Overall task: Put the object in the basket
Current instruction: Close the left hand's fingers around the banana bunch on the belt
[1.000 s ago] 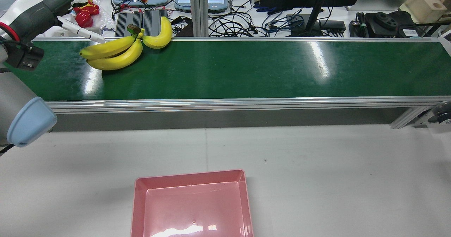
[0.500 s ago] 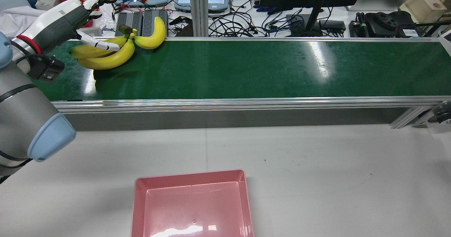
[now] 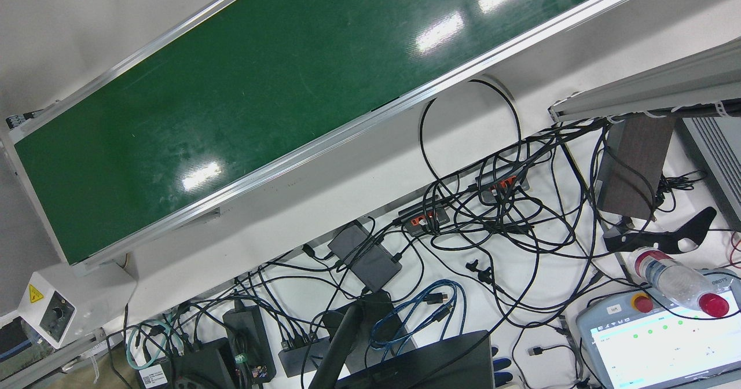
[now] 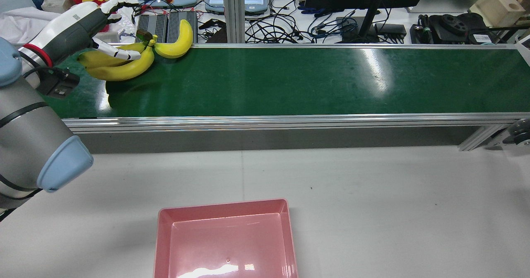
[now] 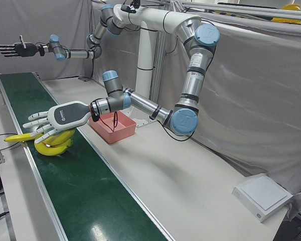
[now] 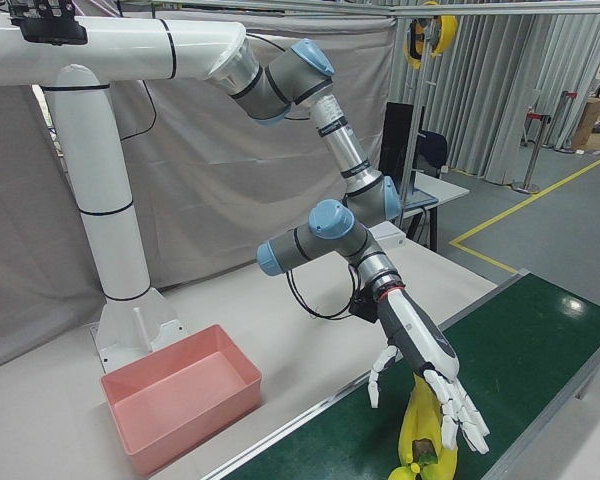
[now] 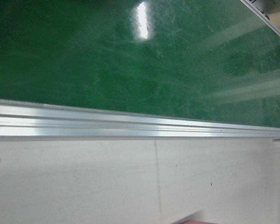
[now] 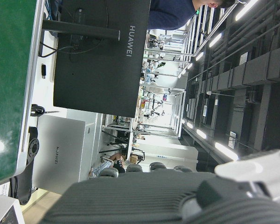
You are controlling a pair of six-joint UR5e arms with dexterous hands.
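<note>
Since a second ago the bananas (image 4: 124,58) have ridden the belt (image 4: 290,79) leftward in the rear view, and the left hand (image 4: 105,29) has swung in over them, fingers spread and holding nothing. They lie at the belt's far-left end, directly under that hand, long axis roughly along the belt; the right hand (image 5: 12,49) hangs splayed and empty, well apart. The rear and right-front views show the bunch's stem; both corner views show the basket (image 5: 113,129) near the arm's base.
</note>
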